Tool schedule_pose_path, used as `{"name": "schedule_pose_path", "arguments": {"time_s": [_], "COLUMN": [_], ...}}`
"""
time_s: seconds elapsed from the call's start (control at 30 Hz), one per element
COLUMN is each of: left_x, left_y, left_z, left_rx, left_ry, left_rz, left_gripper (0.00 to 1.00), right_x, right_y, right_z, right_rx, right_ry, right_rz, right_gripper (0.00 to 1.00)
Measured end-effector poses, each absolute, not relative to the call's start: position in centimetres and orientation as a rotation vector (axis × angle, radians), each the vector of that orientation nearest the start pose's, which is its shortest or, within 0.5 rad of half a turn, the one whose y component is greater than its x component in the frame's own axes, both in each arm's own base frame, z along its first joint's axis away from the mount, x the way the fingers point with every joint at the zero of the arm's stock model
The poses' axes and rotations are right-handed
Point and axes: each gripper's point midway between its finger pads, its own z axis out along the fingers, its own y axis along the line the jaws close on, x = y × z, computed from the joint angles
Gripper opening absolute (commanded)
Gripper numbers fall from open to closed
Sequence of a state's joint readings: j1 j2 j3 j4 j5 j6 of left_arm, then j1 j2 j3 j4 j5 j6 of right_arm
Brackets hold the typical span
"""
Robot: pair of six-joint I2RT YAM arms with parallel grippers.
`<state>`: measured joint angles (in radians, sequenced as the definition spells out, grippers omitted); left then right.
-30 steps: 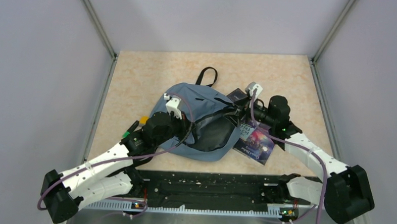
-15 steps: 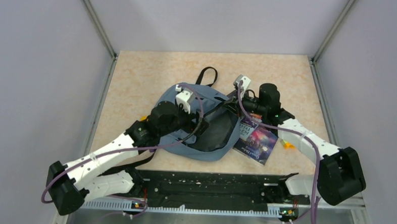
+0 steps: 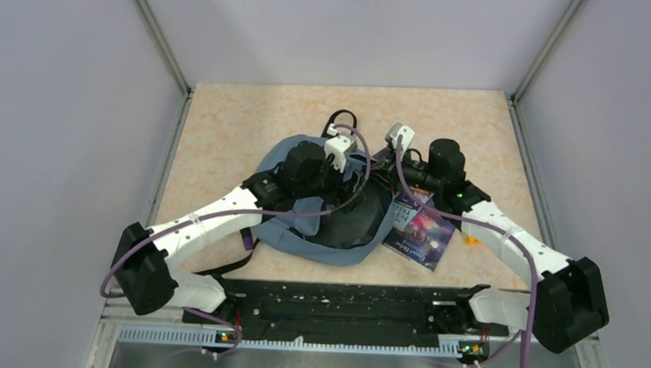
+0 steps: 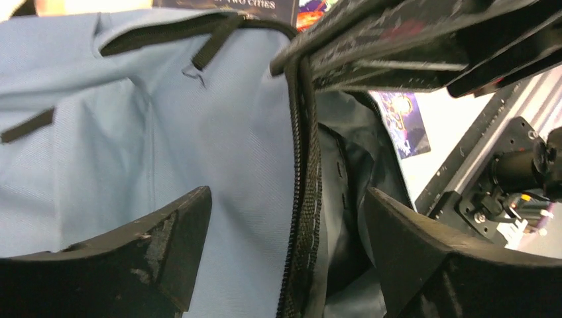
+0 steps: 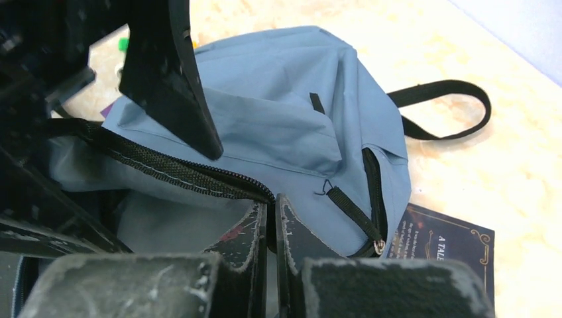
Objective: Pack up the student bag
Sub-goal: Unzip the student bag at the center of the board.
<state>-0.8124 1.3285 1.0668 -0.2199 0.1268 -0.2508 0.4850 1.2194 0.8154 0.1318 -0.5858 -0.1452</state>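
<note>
The soft grey-blue fabric student bag point(image 3: 348, 253) lies at the middle of the desk point(image 3: 225, 130); the right gripper point(image 5: 268, 202) has its jaws pinched together on the black zipper rim point(image 5: 166, 172); the left gripper point(image 4: 285, 195) hangs with jaws apart, astride that rim, which runs lengthwise between them.

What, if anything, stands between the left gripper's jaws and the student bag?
Nothing visible: the left gripper, jaws open, straddles the student bag at its zipper edge, which the right gripper pinches farther along.

student bag point(image 3: 348, 253): grey-blue, black zipper point(image 5: 172, 173) and loop point(image 5: 431, 87)
book point(image 3: 424, 231): dark purple cover, colourful print
surface point(image 3: 250, 123): beige, marbled pattern
</note>
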Motion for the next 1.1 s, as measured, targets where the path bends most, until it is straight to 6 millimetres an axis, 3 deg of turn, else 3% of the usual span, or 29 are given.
{"name": "schedule_pose_path", "arguments": {"time_s": [0.1, 0.13, 0.2, 0.23, 0.3, 0.5, 0.63, 0.83, 0.9, 1.1], "left_x": [25.0, 24.9, 24.9, 24.9, 25.0, 25.5, 25.7, 25.8, 25.9, 26.1], "left_y": [-32.1, -32.1, -32.0, -32.0, -31.8, -31.2, -31.0, -31.1, -31.2, -31.4], "left_z": [20.7, 20.6, 20.5, 20.5, 20.3, 21.0, 21.2, 21.2, 21.2, 21.3], "left_rx": [0.708, 0.71, 0.716, 0.715, 0.709, 0.669, 0.649, 0.637, 0.634, 0.612], "left_ry": [2.065, 2.068, 2.069, 2.071, 2.079, 2.064, 2.063, 2.063, 2.064, 2.062], "left_rz": [-0.798, -0.802, -0.798, -0.796, -0.779, -0.743, -0.738, -0.741, -0.743, -0.749], "left_gripper": [0.28, 0.15, 0.02, 0.0, 0.0, 0.0, 0.0, 0.0, 0.0, 0.0], "right_x": [29.4, 29.4, 29.4, 29.4, 29.8, 30.0, 29.4, 27.2, 26.4, 25.0], "right_y": [25.7, 25.6, 25.2, 25.0, 24.2, 20.7, 18.2, 17.7, 17.9, 19.1], "right_z": [23.2, 23.4, 23.8, 24.0, 24.7, 26.3, 24.1, 18.9, 17.4, 14.8], "right_rx": [-0.93, -0.917, -0.882, -0.859, -0.79, -0.522, -0.324, -0.203, -0.181, -0.179], "right_ry": [1.585, 1.587, 1.601, 1.612, 1.628, 1.693, 1.843, 2.062, 2.118, 2.222], "right_rz": [0.76, 0.756, 0.747, 0.738, 0.7, 0.601, 0.552, 0.597, 0.62, 0.663], "right_gripper": [0.02, 0.12, 0.39, 0.5, 0.62, 0.66, 0.65, 0.62, 0.55, 0.08]}}
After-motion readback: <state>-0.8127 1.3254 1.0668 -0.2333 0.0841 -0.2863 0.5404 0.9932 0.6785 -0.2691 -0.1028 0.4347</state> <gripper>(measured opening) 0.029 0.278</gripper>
